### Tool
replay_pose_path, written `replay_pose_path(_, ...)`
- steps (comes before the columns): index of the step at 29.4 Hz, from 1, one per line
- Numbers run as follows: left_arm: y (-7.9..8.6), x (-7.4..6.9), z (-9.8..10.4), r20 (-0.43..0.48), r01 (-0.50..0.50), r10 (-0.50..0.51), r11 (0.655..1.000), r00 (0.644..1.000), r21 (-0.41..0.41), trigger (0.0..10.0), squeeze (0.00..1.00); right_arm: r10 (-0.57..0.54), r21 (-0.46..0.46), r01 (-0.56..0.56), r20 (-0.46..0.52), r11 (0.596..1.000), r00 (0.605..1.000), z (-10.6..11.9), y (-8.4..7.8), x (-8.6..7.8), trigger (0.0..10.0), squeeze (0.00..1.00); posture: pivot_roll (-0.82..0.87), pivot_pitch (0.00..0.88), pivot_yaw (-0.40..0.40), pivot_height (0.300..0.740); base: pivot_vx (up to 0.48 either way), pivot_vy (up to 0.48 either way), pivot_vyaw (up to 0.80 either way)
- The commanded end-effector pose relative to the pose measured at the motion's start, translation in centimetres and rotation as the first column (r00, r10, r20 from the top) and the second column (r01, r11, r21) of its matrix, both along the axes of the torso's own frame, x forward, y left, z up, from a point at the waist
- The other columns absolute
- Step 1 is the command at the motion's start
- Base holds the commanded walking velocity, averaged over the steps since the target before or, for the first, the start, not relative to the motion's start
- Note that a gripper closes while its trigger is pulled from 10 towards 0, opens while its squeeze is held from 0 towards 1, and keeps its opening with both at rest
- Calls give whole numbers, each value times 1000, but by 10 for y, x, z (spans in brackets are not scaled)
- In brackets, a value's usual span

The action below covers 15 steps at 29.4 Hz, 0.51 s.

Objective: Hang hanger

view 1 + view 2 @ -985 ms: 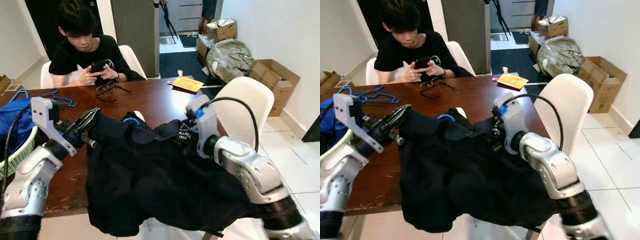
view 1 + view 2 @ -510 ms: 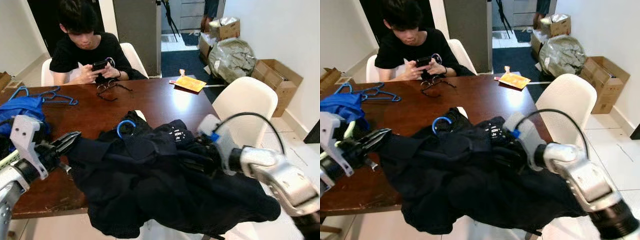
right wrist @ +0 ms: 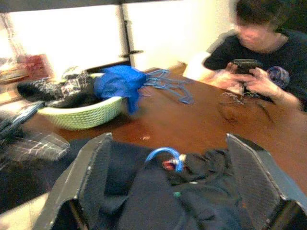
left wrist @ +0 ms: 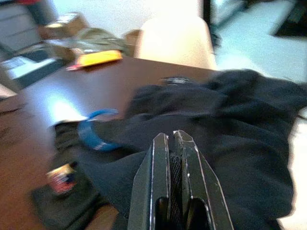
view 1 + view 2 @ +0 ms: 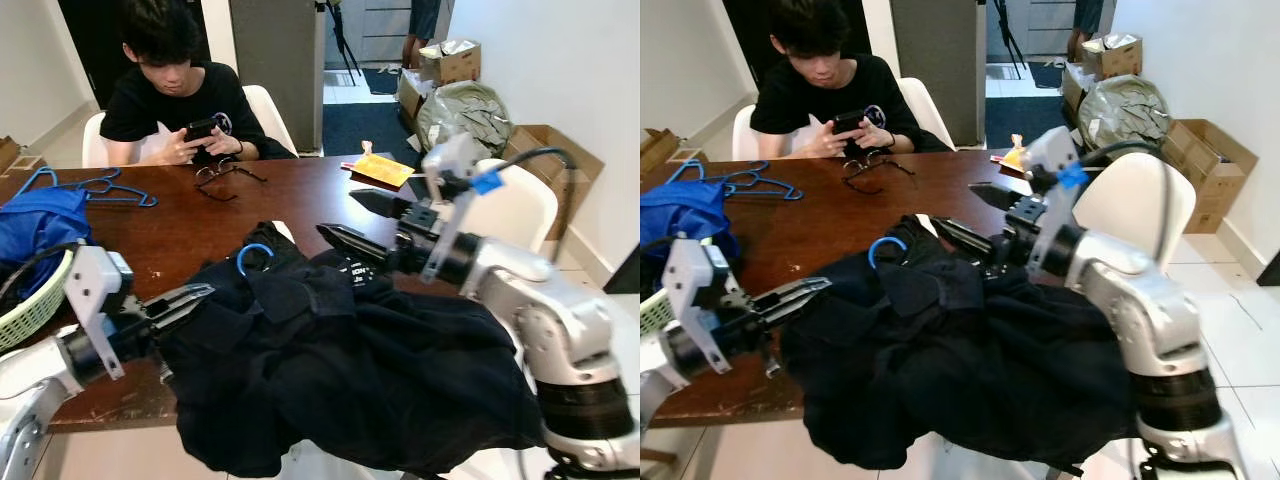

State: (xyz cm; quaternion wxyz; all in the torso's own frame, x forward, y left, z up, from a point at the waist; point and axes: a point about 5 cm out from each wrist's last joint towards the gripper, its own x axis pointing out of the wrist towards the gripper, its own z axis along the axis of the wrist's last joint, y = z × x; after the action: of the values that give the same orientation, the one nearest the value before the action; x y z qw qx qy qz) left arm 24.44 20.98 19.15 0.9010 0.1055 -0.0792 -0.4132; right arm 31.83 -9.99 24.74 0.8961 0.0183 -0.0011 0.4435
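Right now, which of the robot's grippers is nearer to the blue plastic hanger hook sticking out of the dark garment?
The right. The right gripper hangs open above the dark garment, just beside the blue hanger hook. The left gripper is shut at the garment's near left edge, farther from the hook.

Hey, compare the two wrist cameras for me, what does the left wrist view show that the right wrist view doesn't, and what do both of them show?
Left wrist view alone: the yellow packet on the table, a white chair, and the left gripper with its fingers together.

Right wrist view alone: the green basket with blue cloth, loose blue hangers, a seated person, and the right gripper with its fingers wide apart.

Both: the dark garment and the blue hanger hook poking out of it.
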Motion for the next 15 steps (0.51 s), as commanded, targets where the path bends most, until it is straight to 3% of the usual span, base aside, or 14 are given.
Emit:
replay_pose_path(1, -7, -2, 1, 16, 34, -35, 999, 999, 32, 10000, 0, -10, -48, 8, -40, 999, 999, -11, 5, 2, 10000, 0, 60, 0, -3, 735, 0, 0, 0)
replay_pose_path(2, -16, -3, 0, 15, 72, -72, 997, 997, 42, 10000, 0, -9, -83, 4, -67, 997, 998, -21, 16, 6, 10000, 0, 65, 0, -7, 735, 0, 0, 0)
replay_pose_path(5, -26, -4, -2, 12, 109, -109, 993, 994, 42, 10000, 0, -13, -116, 3, -85, 993, 996, -28, 24, 12, 10000, 0, 71, 0, -15, 735, 0, 0, 0)
replay_pose_path(7, -43, -8, -6, 1, 165, -165, 986, 986, 24, 10000, 0, -9, -132, -6, -111, 991, 994, -33, 40, 25, 10000, 0, 88, 0, -34, 735, 0, 0, 0)
replay_pose_path(13, -49, -9, -8, 0, 178, -178, 984, 984, 21, 10000, 0, -8, -135, -8, -118, 991, 993, -34, 47, 30, 10000, 0, 95, 0, -41, 735, 0, 0, 0)
replay_pose_path(15, -55, -4, -14, 8, 125, -125, 992, 992, -9, 10000, 0, -29, -86, 18, -126, 996, 992, -38, 59, 40, 10000, 0, 125, 0, -60, 735, 0, 0, 0)
